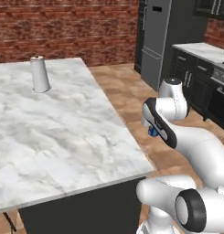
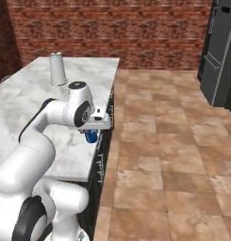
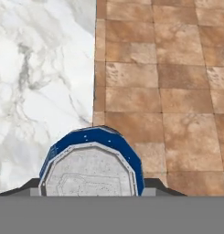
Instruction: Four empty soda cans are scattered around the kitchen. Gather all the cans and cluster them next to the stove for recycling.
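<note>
Soda can [image 3: 93, 164], blue with a silver top, sits clenched between the jaws of the gripper [image 2: 92, 135], held in the air just past the edge of the marble bench [image 1: 63, 137], over the brown tiled floor [image 2: 173, 141]. In the hand view its silver lid faces the camera with the two dark finger tips flanking it; in the left base view only a small blue patch peeks out beneath the wrist [image 1: 152, 131]. The step in hand looks like the carry: one can is picked up and must travel to the stove [image 1: 221, 89], whose dark front edge seems to show at the far right of the left base view, beside a stretch of white counter and dark cabinets. The next move, as I judge it, calls for the base to drive across the open floor toward that side while the arm keeps the can upright and clear of the bench corner, then a gentle set-down on the counter next to the range. A tall white paper-towel roll [image 1: 40, 74] stands on the far part of the bench and is no part of the job. No brand, label or lettering can be read on the can or anywhere else; the faint embossing on its lid is illegible.
</note>
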